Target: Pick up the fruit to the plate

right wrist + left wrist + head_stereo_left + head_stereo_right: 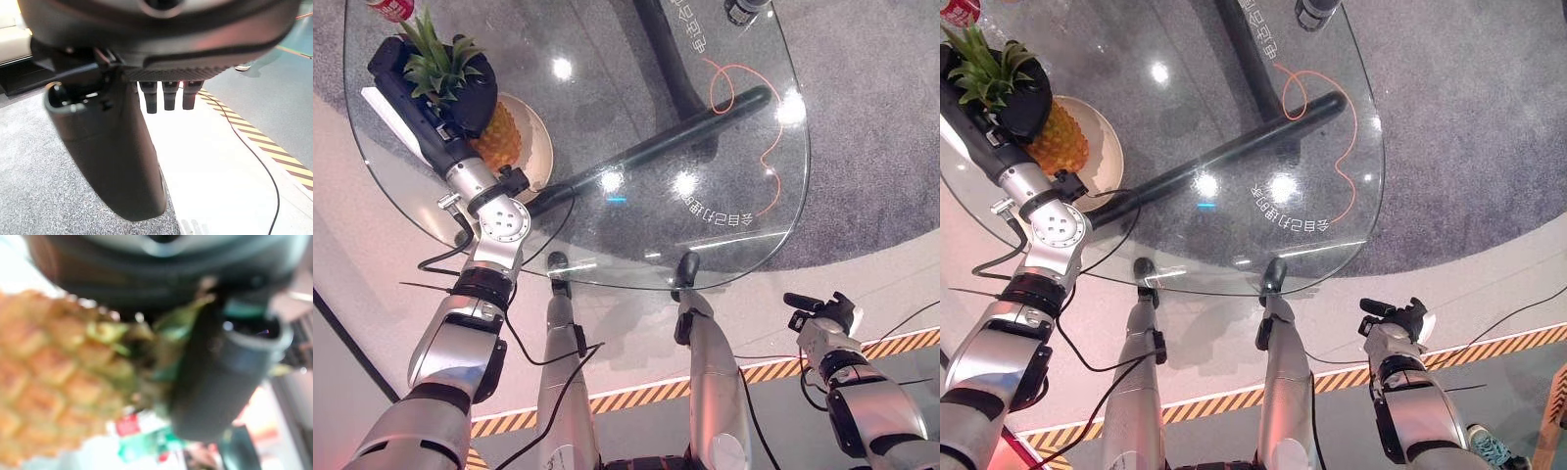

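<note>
A pineapple point(499, 139) with a green crown lies on a cream plate point(540, 147) at the far left of the round glass table point(705, 264). My left hand point(470, 93) reaches over it, its fingers curled round the fruit where the crown begins. In the left wrist view the pineapple point(49, 372) sits right against the dark thumb point(215, 382). Below the table's near right edge, over the floor, my right hand point(822, 308) hangs with relaxed fingers and holds nothing; the same hand point(112, 156) appears in its wrist view.
A red can point(391, 8) stands at the table's far left edge, behind the plate. A dark object point(744, 8) sits at the far right rim. The black table base point(656, 142) shows through the glass, which has an orange line printed on it. Striped tape point(901, 343) marks the floor.
</note>
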Robot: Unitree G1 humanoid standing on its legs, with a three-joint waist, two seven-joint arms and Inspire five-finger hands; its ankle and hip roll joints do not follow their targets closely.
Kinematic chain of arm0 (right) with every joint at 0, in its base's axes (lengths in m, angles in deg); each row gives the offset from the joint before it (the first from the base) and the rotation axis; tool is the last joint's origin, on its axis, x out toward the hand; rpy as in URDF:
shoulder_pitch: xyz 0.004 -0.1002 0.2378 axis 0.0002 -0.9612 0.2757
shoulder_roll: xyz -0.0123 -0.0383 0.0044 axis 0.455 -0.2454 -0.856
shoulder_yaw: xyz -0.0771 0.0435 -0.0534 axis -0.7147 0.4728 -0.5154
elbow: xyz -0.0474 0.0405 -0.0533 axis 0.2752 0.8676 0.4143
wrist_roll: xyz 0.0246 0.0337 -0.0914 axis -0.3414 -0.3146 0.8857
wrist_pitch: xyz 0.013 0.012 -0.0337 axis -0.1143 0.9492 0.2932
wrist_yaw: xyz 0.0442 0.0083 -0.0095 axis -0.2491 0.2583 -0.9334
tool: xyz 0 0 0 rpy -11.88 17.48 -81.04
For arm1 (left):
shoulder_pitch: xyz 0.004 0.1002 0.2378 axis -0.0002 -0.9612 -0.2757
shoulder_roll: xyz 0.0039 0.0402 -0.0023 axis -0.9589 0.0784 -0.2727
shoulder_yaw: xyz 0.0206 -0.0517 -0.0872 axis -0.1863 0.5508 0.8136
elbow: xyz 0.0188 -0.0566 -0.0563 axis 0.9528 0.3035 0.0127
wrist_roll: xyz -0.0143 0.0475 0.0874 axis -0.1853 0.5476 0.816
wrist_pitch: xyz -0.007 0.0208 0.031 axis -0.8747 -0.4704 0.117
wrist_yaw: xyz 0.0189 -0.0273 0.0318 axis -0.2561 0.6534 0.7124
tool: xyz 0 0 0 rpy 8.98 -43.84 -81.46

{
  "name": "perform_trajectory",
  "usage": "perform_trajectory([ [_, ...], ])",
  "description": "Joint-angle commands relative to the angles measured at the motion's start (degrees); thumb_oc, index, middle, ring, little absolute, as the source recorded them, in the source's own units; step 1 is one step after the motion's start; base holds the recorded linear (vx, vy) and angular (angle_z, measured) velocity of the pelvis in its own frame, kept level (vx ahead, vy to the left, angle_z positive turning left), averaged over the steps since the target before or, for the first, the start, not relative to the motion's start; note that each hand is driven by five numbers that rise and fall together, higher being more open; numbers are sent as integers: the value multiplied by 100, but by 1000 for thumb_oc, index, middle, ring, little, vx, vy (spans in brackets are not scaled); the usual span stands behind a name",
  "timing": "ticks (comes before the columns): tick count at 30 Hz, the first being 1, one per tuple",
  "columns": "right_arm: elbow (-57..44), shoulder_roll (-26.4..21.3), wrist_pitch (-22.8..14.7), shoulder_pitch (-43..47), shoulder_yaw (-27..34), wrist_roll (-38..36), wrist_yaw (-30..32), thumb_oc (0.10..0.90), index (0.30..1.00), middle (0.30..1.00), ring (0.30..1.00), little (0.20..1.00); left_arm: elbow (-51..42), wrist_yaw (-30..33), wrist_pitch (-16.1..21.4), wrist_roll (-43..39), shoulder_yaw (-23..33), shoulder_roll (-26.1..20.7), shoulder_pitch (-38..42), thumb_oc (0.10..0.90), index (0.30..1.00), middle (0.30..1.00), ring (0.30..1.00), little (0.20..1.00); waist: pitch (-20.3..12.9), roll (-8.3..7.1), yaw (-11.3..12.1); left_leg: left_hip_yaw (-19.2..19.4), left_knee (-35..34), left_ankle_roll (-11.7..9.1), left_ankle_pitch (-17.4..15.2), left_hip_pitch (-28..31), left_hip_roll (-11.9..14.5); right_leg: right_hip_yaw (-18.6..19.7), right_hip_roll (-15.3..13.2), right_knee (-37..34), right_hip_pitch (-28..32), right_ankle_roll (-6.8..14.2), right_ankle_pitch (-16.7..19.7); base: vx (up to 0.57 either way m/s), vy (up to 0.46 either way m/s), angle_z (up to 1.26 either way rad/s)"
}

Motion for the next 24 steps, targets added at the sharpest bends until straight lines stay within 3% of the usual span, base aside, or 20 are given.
perform_trajectory([
  [1,167,-128,-93,-130,-87,21,159,800,900,900,900,900,-35,191,763,167,26,-517,922,100,300,300,300,200,-144,-236,92,77,529,271,-488,-227,-48,210,260,-199,164,56,335,0,0,0],
  [21,177,-108,-163,-92,-127,-8,121,800,900,900,900,900,175,78,828,-63,-10,-617,1014,100,300,300,300,200,-144,-278,79,65,574,291,-539,-288,-63,206,259,-243,122,70,379,0,0,0],
  [22,180,-100,-161,-100,-138,0,121,800,900,900,900,900,190,31,829,-106,-20,-615,993,147,340,340,340,247,-144,-272,88,59,593,282,-593,-250,-57,207,260,-227,158,76,334,0,0,0],
  [24,194,-104,-165,-55,-127,-1,118,800,900,900,900,900,200,-10,819,-143,-23,-614,1024,476,622,622,622,576,-144,-267,86,59,583,288,-544,-305,-71,205,256,-245,111,70,377,0,0,0],
])
